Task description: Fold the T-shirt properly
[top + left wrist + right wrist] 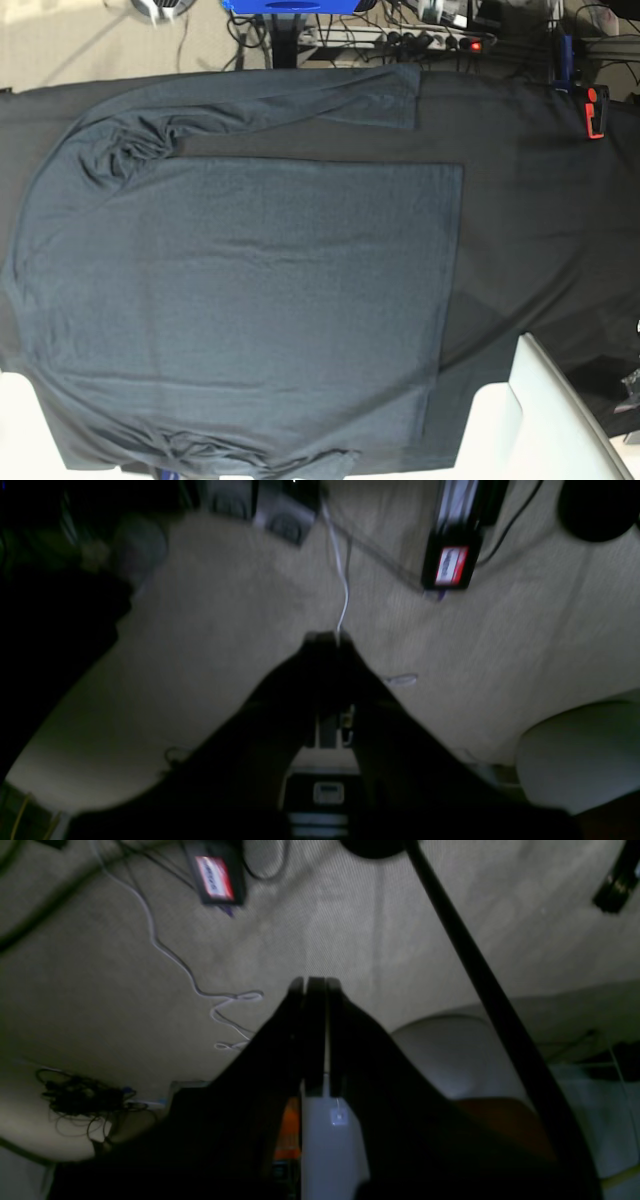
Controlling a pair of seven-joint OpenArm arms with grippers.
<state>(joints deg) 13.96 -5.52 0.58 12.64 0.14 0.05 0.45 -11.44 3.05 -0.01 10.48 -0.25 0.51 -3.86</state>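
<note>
Both pincers closed, empty

The slate-grey T-shirt lies spread flat on the black-clothed worktop, hem toward the right. One long sleeve runs along the top edge, bunched near the shoulder; the other lies along the bottom edge.

Base view: the T-shirt lies spread flat on the tablecloth, filling the left and centre; its hem faces right, one sleeve runs along the top edge, the other along the bottom. A clamp sits at the cloth's upper right. A power strip lies beyond the top edge.
</note>
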